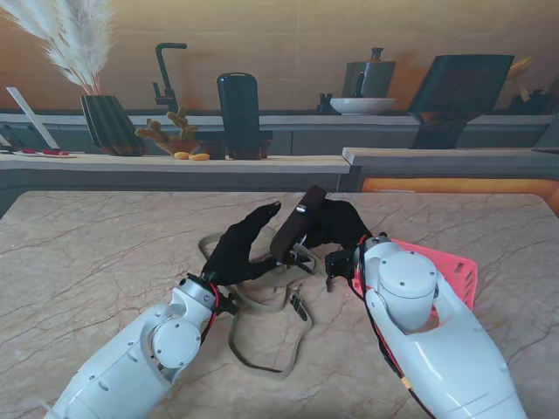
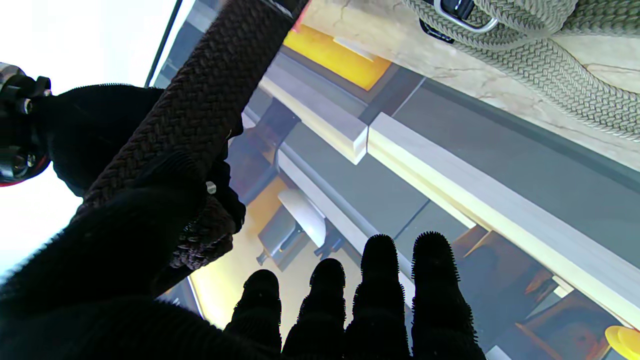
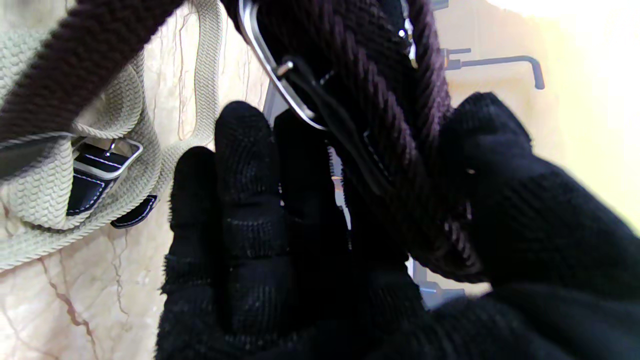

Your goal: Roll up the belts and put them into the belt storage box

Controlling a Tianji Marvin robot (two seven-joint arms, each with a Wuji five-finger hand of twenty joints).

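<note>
**Brown belt held up in the right hand, box to the right**

Stand view: the brown belt [image 1: 295, 225] rises steeply between the left hand [image 1: 238, 249] and right hand [image 1: 336, 229]; the red storage box [image 1: 454, 269] lies nearer the right arm.

Left wrist view: the thumb [image 2: 150, 210] rests against the brown strap, 4 fingers [image 2: 380, 280] extended.

Right wrist view: fingers curl around the buckle [image 3: 270, 60] end; the beige belt [image 3: 45, 200] lies loose on the table [image 3: 90, 300].

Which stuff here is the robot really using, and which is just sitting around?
Using:
brown belt, held by right hand

Just sitting around:
beige belt
pink storage box
black jug
feather vase
white bowl
</note>
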